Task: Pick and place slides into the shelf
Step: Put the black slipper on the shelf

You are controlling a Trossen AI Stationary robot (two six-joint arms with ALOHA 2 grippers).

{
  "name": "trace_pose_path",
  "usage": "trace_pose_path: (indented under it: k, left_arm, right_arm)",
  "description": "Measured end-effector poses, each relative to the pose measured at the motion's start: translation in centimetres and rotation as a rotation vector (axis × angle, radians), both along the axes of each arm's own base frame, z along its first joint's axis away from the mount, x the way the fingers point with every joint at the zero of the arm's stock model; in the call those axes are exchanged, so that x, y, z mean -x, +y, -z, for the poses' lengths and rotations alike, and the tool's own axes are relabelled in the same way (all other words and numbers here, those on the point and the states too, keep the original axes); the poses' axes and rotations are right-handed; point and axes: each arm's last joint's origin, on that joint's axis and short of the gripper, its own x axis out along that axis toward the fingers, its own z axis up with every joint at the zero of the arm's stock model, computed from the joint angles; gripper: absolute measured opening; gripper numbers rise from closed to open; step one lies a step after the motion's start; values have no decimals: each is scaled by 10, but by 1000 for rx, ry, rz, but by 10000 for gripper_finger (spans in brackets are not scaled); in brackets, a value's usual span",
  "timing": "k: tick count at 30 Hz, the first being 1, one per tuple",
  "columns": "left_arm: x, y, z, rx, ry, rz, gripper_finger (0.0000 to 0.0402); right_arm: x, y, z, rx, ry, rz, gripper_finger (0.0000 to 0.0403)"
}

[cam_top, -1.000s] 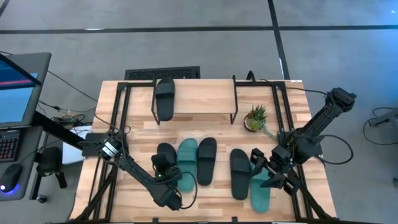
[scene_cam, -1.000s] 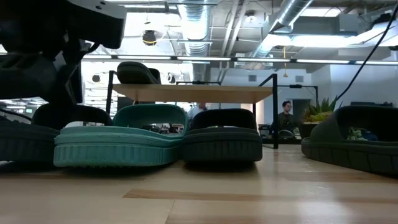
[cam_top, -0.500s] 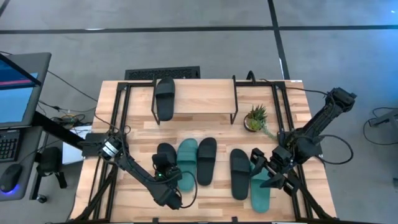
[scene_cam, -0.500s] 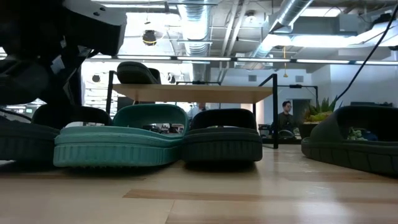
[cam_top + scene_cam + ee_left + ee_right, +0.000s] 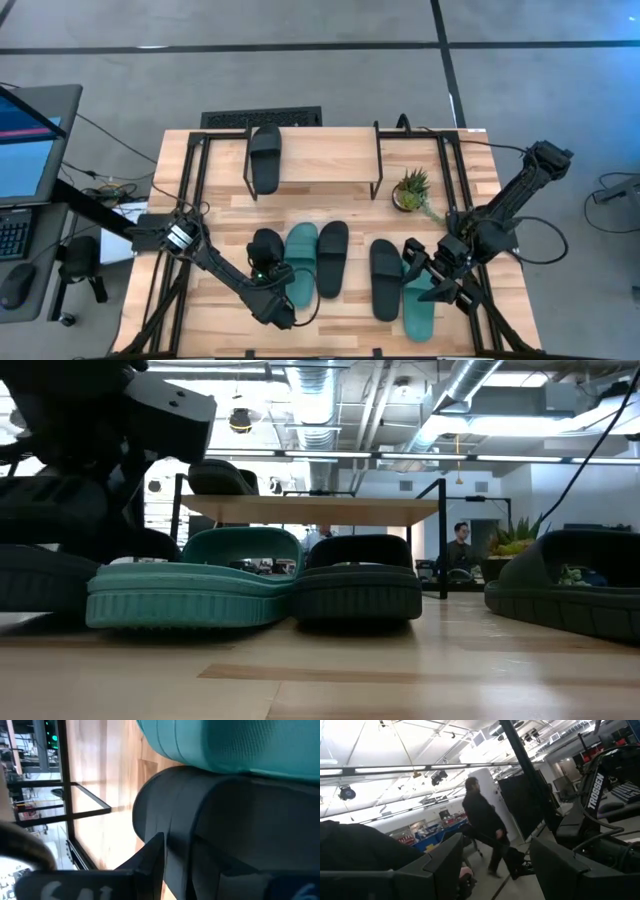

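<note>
Grey floor surrounds the wooden desk (image 5: 330,215), and one black slide (image 5: 265,157) already lies on the shelf (image 5: 320,155) near its left end, by the desk's far edge. That is the only slide put away, so the task appears to be early: five remain down on the desk.

Three of them lie side by side toward the near edge, left of the middle: a black slide (image 5: 266,252), a teal slide (image 5: 298,262) just beside it, and another black one (image 5: 331,258). Nearer the right edge lies a fourth black slide (image 5: 385,280), with the second teal slide (image 5: 418,308) close against it. A small potted plant (image 5: 411,190) stands near the shelf's right leg.

The left gripper (image 5: 264,275) is down on the leftmost black slide of the trio. The left wrist view shows one of its fingers (image 5: 150,865) pressed against the strap, so the pincer seems to be closed on that slide; whether the slide has left the wood cannot be told. It looks like the second slide of the six is being picked up.

The right gripper (image 5: 422,272) waits over the pair by the right edge, its fingers spread wide and holding nothing.
</note>
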Motion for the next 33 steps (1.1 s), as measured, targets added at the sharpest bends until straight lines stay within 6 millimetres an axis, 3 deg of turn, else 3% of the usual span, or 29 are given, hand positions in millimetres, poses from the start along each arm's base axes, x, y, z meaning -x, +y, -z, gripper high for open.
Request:
trace_pose_path:
  k: [5, 10, 18, 33]
  left_arm:
    - [-3, 5, 0, -11, 1, 4, 61]
    - [-3, 5, -1, -23, -2, 10, 10]
    - [2, 4, -8, -53, -26, -21, 4]
    - [17, 10, -70, 31, -163, 42, 1]
  right_arm:
    - [0, 0, 0, 0, 1, 2, 214]
    - [0, 0, 0, 1, 2, 2, 214]
    - [0, 0, 0, -5, 7, 0, 214]
    - [-2, -1, 1, -9, 13, 7, 214]
